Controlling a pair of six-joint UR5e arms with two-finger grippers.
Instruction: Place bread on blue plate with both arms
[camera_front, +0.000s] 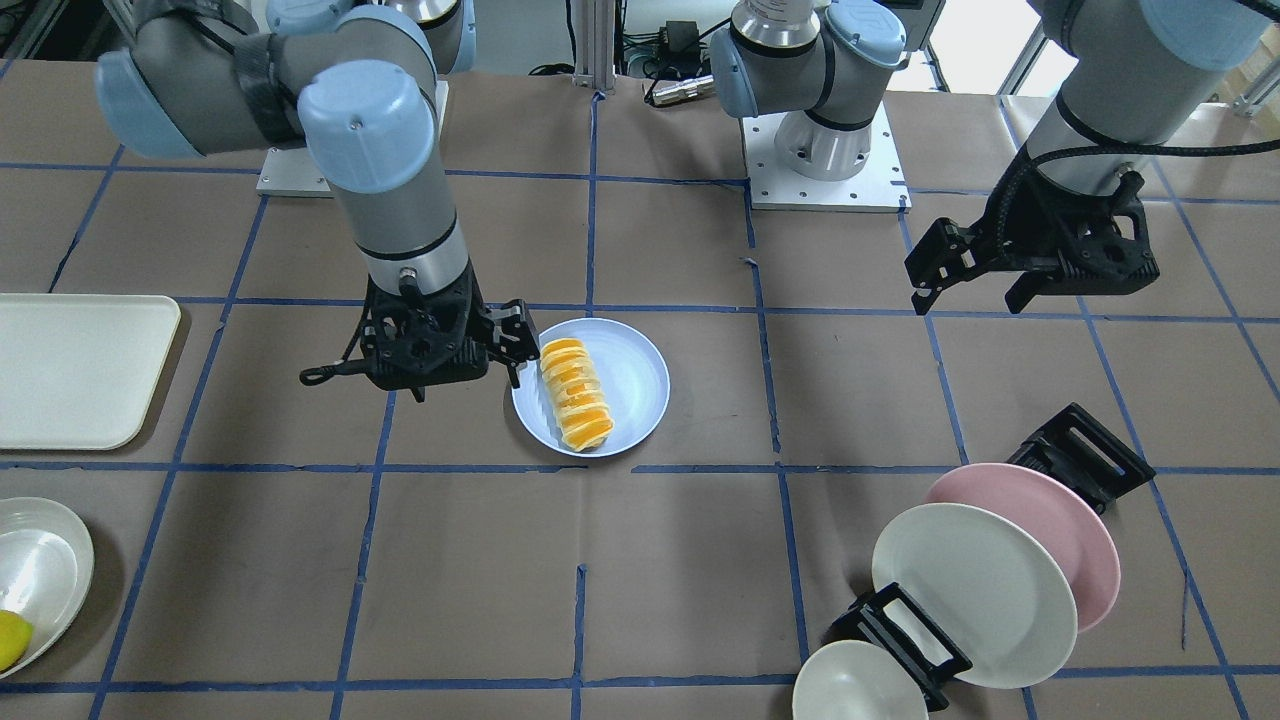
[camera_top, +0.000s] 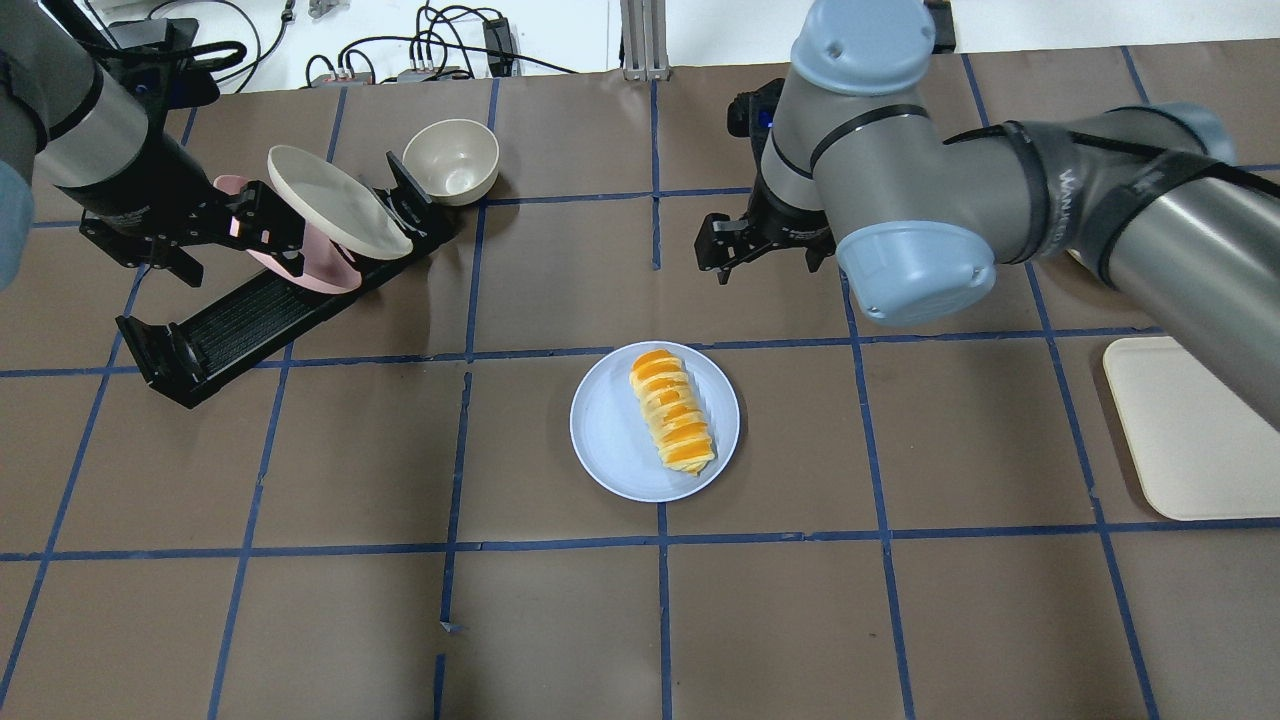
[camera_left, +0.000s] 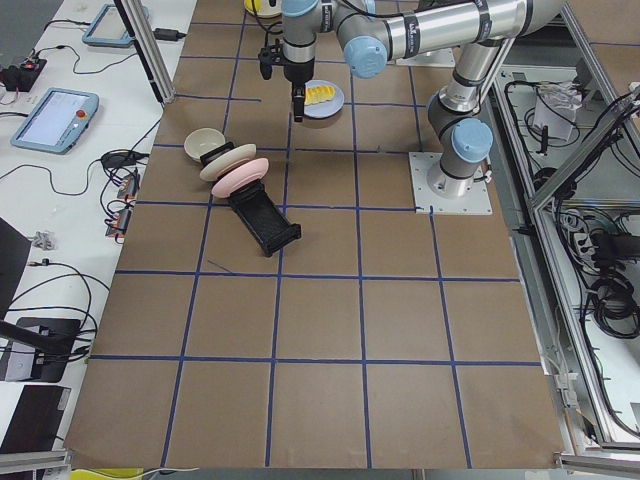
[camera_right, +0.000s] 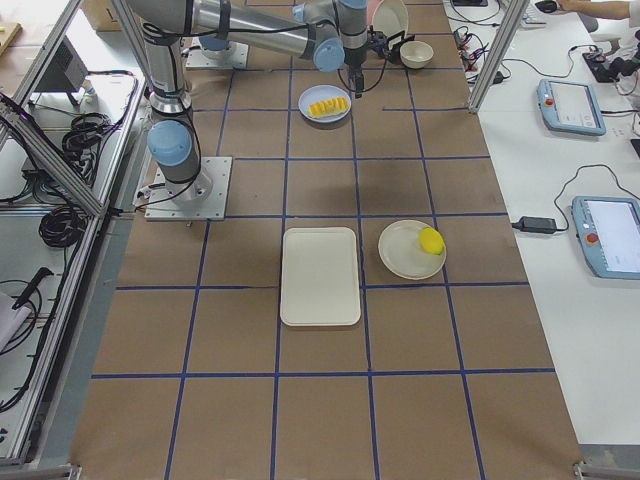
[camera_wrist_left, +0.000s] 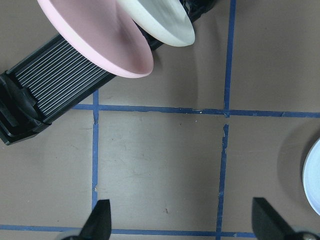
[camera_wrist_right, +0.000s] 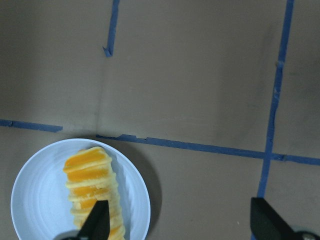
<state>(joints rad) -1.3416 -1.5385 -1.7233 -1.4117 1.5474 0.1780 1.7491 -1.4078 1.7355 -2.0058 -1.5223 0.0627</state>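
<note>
Right gripper (camera_front: 512, 348) is hovering near bread (camera_front: 575, 393) lying on blue plate (camera_front: 635, 375). Left gripper (camera_front: 970, 285) is hanging well apart; both sets of jaws wide, empty.

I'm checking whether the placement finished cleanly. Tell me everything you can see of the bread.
The bread is an elongated, ridged roll with golden-orange crust bands alternating with pale yellow grooves, and it looks whole. It lies flat on the blue plate, slanted across it and off-centre toward the robot's right, its ends close to the rim. Only the plate touches it. The open right end effector hovers beside the plate, apart from the bread.
</note>
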